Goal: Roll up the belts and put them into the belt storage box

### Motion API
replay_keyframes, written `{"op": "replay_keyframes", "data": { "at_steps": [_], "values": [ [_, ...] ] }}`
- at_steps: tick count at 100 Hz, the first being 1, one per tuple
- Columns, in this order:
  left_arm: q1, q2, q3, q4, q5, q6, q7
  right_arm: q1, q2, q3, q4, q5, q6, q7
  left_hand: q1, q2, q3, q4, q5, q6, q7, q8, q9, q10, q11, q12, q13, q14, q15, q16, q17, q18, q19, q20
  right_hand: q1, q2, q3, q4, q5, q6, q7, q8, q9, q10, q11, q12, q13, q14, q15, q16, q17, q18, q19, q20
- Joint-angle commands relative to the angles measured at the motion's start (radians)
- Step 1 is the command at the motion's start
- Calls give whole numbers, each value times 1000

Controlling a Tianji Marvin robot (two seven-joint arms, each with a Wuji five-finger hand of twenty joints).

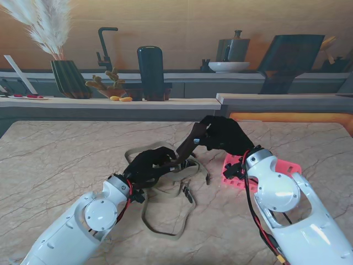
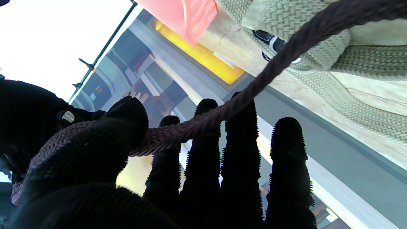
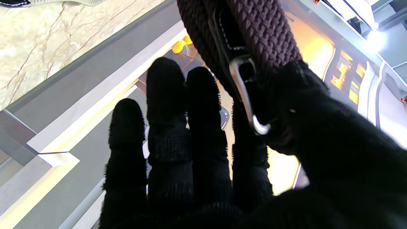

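Belts, two on the marble table (image 1: 60, 154). Beige belt (image 1: 160, 221) lies slack in loose loops, near centre, nearer to me. Pink storage box (image 1: 287, 167) sits on the right, partly hidden behind the right arm. Brown belt (image 1: 185, 144) is lifted off the table, stretched between both hands; long axis climbs from left hand up to right hand. Left hand (image 1: 144, 167) is part open around its lower stretch, thumb over strap. Right hand (image 1: 223, 135) pinches the buckle (image 3: 244, 92) end, nearer the box. Judgement: rolling should begin at the buckle end.
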Motion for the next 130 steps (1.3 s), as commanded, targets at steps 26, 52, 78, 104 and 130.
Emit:
{"op": "replay_keyframes", "data": {
  "at_steps": [26, 52, 78, 104, 130],
  "values": [
    [31, 5, -27, -4, 60, -17, 58, -3, 8, 11, -21, -12, -6, 21, -80, -23, 58, 25, -75, 11, -77, -28, -115, -33, -44, -37, -74, -24, -37, -2, -31, -25, 15, 8, 99, 65, 102, 24, 109, -123, 153, 26, 42, 6, 22, 13, 27, -7, 20, 7, 7, -33, 35, -11],
    [36, 1, -33, -2, 125, -20, 127, -3, 9, 13, -24, -14, -6, 25, -66, -32, 94, 19, -93, -21, 99, 107, -75, -72, 134, 101, -30, -45, 48, 48, -6, -44, 50, 25, 98, 66, 102, 26, 109, -122, 152, 28, 42, 5, 23, 13, 26, -7, 20, 7, 6, -33, 35, -13],
    [37, -3, -39, 4, 146, -31, 164, -5, 8, 14, -28, -24, 5, 20, -25, -101, 3, -69, 19, -99, 226, 132, 74, -72, 241, 110, 91, -31, 196, 59, 46, -51, 134, 17, 97, 67, 102, 29, 108, -120, 150, 29, 40, 6, 24, 14, 25, -7, 22, 7, 6, -32, 36, -14],
    [32, -6, -37, 8, 139, -42, 171, -6, 8, 12, -31, -17, 16, 24, 131, -34, -100, -74, 175, -126, 317, -46, 234, -50, 272, 44, 211, -10, 274, -4, 114, -60, 213, -28, 98, 68, 100, 31, 106, -119, 149, 31, 40, 7, 25, 14, 24, -7, 23, 7, 6, -34, 36, -14],
    [10, -8, -8, 31, 165, -26, 192, -11, 9, 3, -33, 32, 31, 43, 176, -22, -111, -50, 184, -143, 285, -103, 210, -46, 183, 45, 168, -1, 216, -29, 83, -57, 192, -53, 99, 68, 99, 33, 107, -116, 149, 32, 40, 11, 26, 13, 24, -3, 26, 7, 7, -33, 38, -14]
  ]
}}
